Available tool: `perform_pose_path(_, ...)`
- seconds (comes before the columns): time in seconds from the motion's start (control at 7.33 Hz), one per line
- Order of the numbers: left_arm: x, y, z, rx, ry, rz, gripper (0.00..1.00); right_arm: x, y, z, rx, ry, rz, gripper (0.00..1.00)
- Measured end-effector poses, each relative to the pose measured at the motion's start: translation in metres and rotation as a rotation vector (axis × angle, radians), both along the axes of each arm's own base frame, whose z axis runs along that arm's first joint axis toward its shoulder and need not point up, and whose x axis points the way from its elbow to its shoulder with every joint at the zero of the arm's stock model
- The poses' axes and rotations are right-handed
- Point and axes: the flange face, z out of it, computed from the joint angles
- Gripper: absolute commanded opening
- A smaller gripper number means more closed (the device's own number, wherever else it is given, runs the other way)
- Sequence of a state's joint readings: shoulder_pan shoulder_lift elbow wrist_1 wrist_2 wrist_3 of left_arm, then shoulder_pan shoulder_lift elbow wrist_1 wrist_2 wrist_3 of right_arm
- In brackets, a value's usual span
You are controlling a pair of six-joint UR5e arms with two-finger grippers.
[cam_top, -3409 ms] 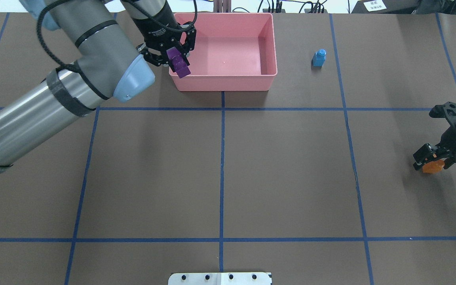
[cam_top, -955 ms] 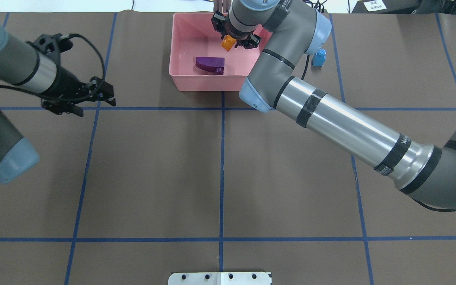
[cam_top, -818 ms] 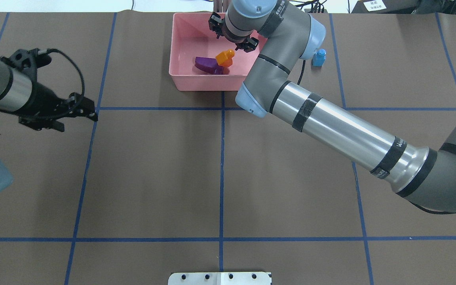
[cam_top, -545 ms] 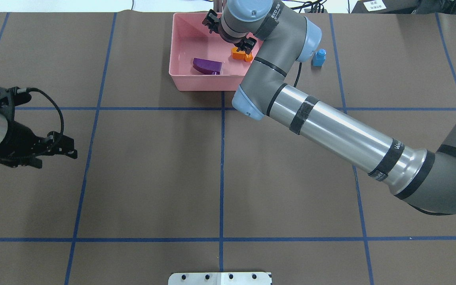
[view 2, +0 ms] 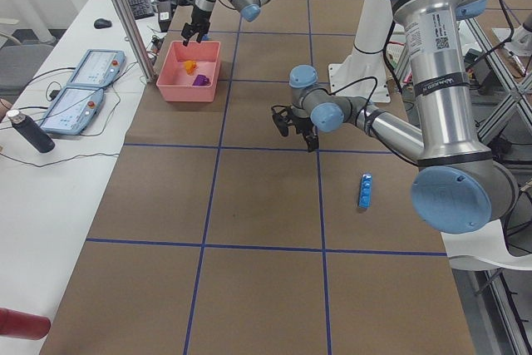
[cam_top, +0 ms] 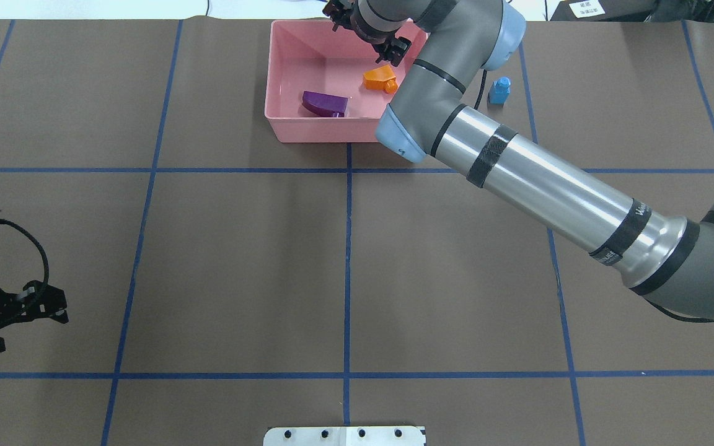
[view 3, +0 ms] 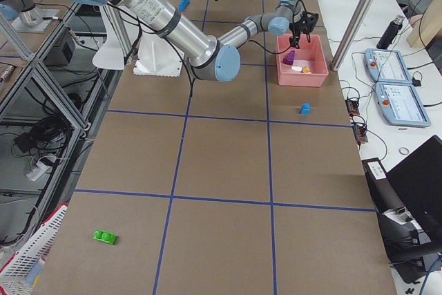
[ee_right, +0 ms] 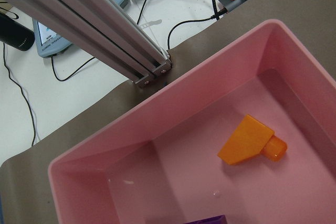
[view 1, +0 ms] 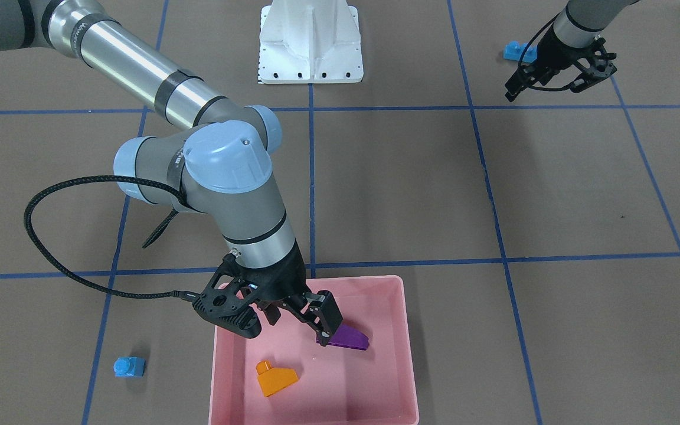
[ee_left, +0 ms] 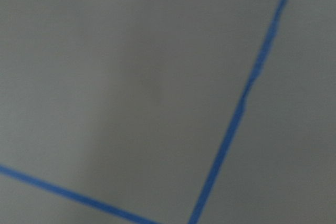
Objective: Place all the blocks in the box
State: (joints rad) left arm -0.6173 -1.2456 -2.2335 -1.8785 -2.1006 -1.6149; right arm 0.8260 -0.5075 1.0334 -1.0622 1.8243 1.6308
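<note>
Brown table [cam_top: 239, 260] | box [cam_top: 307, 131] — two blocks [cam_top: 324, 103] inside, three outside | left pincer [view 1: 546, 87], right pincer [view 1: 290, 328] — wide, empty

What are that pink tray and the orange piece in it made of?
The pink tray looks like moulded plastic, smooth and slightly glossy: even colour, rounded corners, soft highlights on its floor. The orange piece looks like hard glossy plastic too: crisp edges, and its stud seems faintly translucent, though I can't be sure.
</note>
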Motion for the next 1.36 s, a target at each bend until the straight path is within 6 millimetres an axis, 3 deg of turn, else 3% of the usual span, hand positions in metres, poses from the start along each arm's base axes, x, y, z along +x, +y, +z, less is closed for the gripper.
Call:
perform_pose_path(0.41, -0.046, 0.062, 0.050, -0.244, -0.031, -0.183, 1.00, 0.060, -0.031, -0.003, -0.034, -0.005, 0.014, 1.00)
perform_pose_path(0.55, -0.043, 0.079, 0.063, -0.323, -0.056, -0.226, 1.00, 0.073, -0.034, -0.008, -0.032, -0.021, 0.008, 1.00)
perform_pose_path(0.82, -0.003, 0.120, 0.103, -0.406, -0.096, -0.265, 1.00, 0.087, -0.033, -0.024, 0.007, -0.035, -0.006, 1.00)
perform_pose_path(1.36, 0.011, 0.167, 0.126, -0.496, -0.140, -0.316, 1.00, 0.098, -0.025, -0.043, 0.039, -0.050, -0.020, 1.00)
